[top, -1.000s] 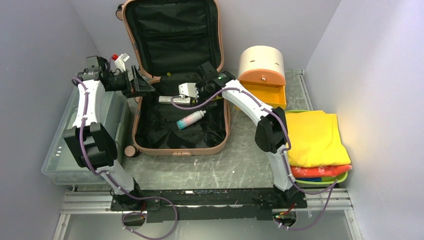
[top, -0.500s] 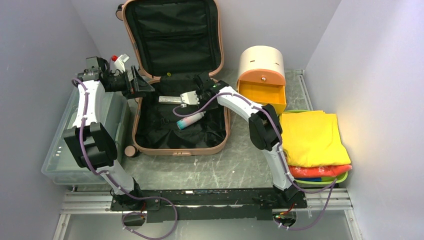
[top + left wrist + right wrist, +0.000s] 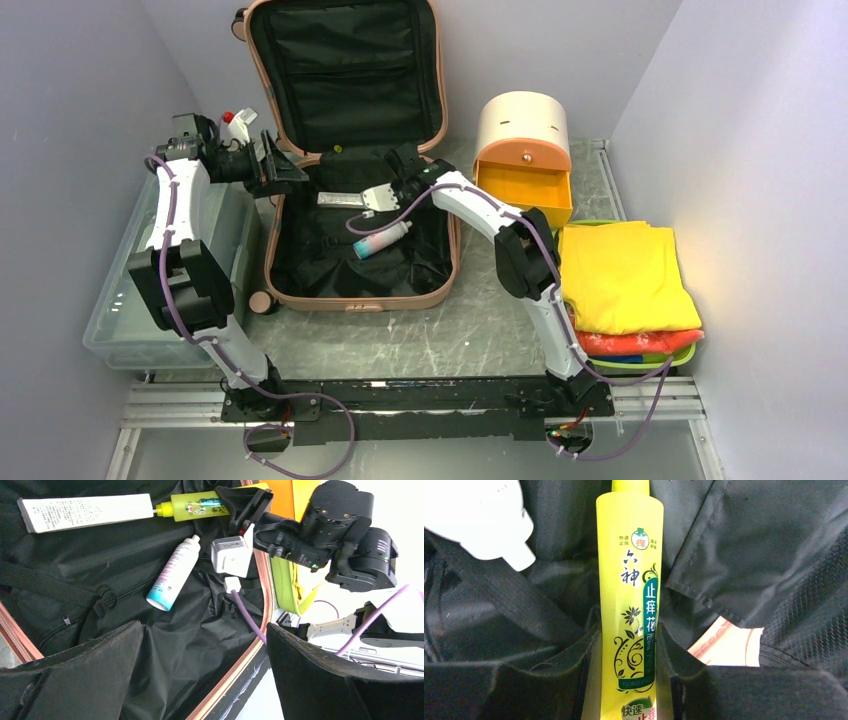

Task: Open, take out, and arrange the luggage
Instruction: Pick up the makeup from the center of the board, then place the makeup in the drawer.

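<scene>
The salmon-pink luggage (image 3: 360, 300) lies open on the table, its lid (image 3: 345, 70) propped up against the back wall. A yellow-green bottle (image 3: 629, 580) lies on the black lining near the back of the lower shell, also seen in the left wrist view (image 3: 195, 506). My right gripper (image 3: 626, 680) reaches into the shell (image 3: 392, 180), and its fingers press on both sides of that bottle. My left gripper (image 3: 205, 680) hangs open over the shell's left rim (image 3: 270, 165), with nothing between its fingers.
A white box (image 3: 336, 199) and a white-and-teal spray can (image 3: 382, 240) also lie in the shell. A clear bin (image 3: 130, 300) stands on the left. A cream-and-orange drawer unit (image 3: 525, 150) is at the back right, and folded yellow cloth (image 3: 630, 275) lies in a lime-green tray (image 3: 685, 355).
My right gripper has sunk lower into the shell and its jaws have come in onto the yellow-green bottle. The left arm has not moved.
</scene>
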Controlling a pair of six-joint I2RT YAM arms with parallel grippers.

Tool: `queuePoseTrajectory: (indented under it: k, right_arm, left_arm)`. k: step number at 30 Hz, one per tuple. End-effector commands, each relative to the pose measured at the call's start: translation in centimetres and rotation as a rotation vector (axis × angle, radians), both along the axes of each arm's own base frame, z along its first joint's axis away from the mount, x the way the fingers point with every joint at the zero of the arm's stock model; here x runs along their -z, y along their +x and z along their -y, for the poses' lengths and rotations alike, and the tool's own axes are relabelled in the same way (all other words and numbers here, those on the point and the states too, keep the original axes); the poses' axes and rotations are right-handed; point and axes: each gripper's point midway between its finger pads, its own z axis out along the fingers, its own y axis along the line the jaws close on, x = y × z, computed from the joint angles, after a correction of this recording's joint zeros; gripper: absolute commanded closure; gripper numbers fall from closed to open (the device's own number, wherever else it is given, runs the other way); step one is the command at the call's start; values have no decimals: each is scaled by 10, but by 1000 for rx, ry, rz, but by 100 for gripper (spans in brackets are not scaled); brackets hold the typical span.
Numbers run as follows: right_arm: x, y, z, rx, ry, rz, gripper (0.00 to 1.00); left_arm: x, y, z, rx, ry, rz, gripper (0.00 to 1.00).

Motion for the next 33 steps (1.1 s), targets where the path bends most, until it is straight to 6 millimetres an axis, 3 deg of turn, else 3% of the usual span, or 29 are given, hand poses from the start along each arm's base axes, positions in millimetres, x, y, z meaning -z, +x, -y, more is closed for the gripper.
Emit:
queuePoseTrajectory:
  k: [1,9,13,17,22,28,33]
  right_arm:
    - [-97,-7,-2,-16,120,85,100]
    - [-179,-29,30,70,261,127,100]
    - [-211,-37,66,159,362,111,100]
    - [-230,-45,111,255,462,83,100]
    - [-233,-71,161,310,542,52,100]
    - [-202,-97,206,332,487,55,100]
    - [-178,-95,226,396,483,36,100]
  left_arm:
    - [-20,7,0,11,-32,56,1]
    - [-20,5,2,18,-35,59,0]
    - [-20,5,1,20,-33,60,1]
    - [-19,7,0,29,-26,57,1]
    - [-20,10,0,62,-14,87,1]
    - [-21,20,-2,82,-6,110,0]
    - [-12,40,-8,64,83,111,1]
